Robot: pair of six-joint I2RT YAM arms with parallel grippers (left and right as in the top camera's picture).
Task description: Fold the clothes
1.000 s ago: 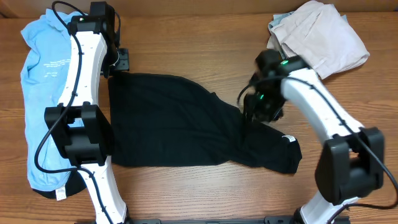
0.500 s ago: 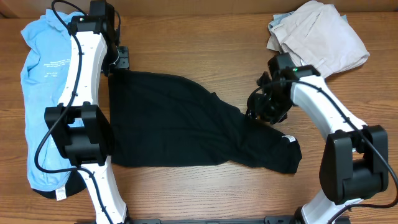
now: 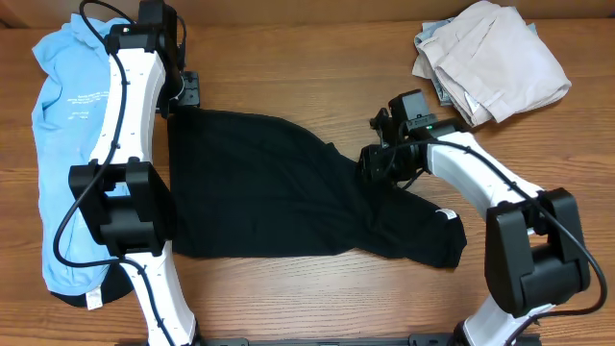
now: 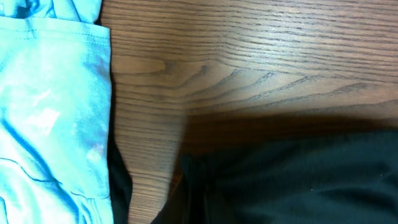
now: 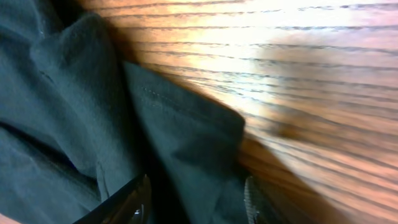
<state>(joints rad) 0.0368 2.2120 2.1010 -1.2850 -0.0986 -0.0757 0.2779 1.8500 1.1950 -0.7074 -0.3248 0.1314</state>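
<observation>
The clothes' large black garment (image 3: 259,183) lies spread across the table's middle, with a small white tag (image 3: 445,213) at its right end. My right gripper (image 3: 370,163) is low over its upper right edge. In the right wrist view this gripper (image 5: 194,202) is open, with a fold of the black garment (image 5: 180,143) between its fingers. My left gripper (image 3: 188,93) is shut at the garment's top left corner. The left wrist view shows black cloth (image 4: 286,180), wood and the light blue T-shirt, so a pinch cannot be judged.
A light blue printed T-shirt (image 3: 58,125) lies along the left edge, partly under the left arm, and shows in the left wrist view (image 4: 50,112). A pile of beige clothes (image 3: 490,58) sits at the back right. Dark cloth (image 3: 72,298) pokes out under the T-shirt's near end.
The right gripper swung right, then back left along the black garment's upper edge, and now straddles a fold. The left arm and the garment stayed put.
</observation>
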